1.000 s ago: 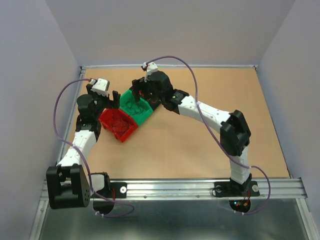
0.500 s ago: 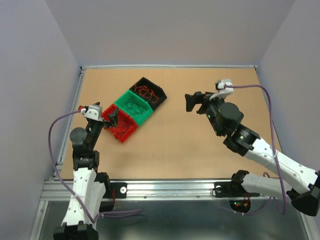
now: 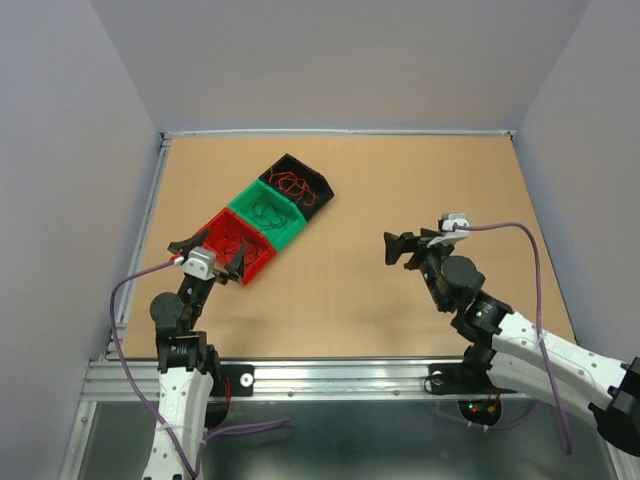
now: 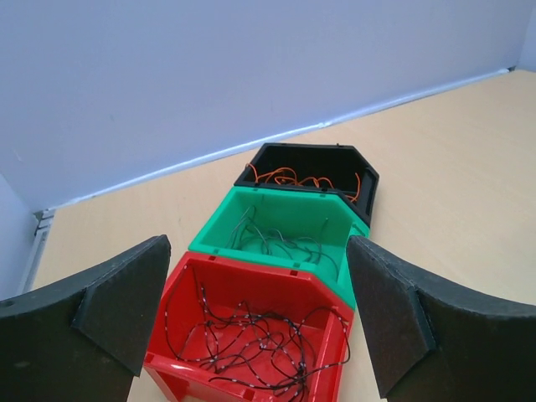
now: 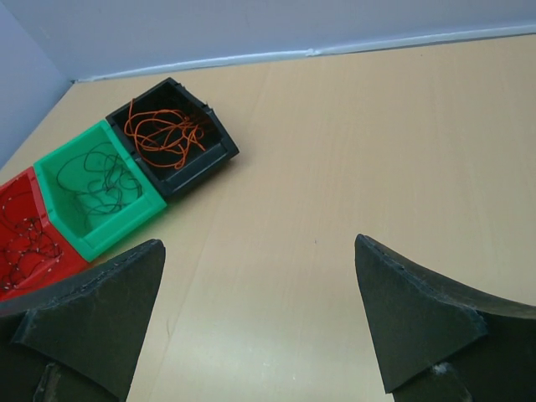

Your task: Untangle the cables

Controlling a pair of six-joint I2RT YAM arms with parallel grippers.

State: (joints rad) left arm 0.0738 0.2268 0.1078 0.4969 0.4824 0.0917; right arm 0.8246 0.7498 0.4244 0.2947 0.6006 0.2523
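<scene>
Three small bins stand in a diagonal row on the table. The red bin (image 4: 251, 289) holds a dark cable with pale flecks (image 4: 251, 339). The green bin (image 4: 285, 213) holds a dark cable (image 4: 280, 241). The black bin (image 4: 368, 188) holds an orange-red cable (image 4: 301, 178). My left gripper (image 3: 210, 255) is open and empty, just in front of the red bin (image 3: 262, 262). My right gripper (image 3: 392, 250) is open and empty over bare table, well to the right of the bins. All three bins also show in the right wrist view, the black one (image 5: 209, 155) farthest back.
The tan table (image 3: 400, 190) has a raised rim at the back (image 3: 340, 131) and grey walls on three sides. A metal rail (image 3: 350, 375) runs along the near edge, where the arm bases are bolted.
Both arms have pulled back from the bins. The left gripper drew back toward the near edge; the right arm swung right and toward the near side. The bins have not moved.
</scene>
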